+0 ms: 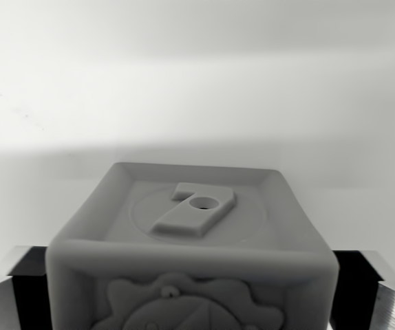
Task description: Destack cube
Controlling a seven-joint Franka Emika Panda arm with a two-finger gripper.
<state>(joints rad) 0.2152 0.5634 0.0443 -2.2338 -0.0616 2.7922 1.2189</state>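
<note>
White blank surface (197,82) behind. Cube (190,254) with raised 7 on top sits between the gripper (194,289) jaws, which flank both sides; contact likely, can't confirm. Lower cube hidden, so lift-off status unclear; set-down remains.

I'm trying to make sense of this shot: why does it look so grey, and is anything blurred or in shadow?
In the wrist view there is no colour, only greys; the cube is fairly sharp on top, its raised figure casting a faint shadow; a soft shadow band crosses the pale background; the gripper fingers at the lower corners are dark and cropped.
</note>
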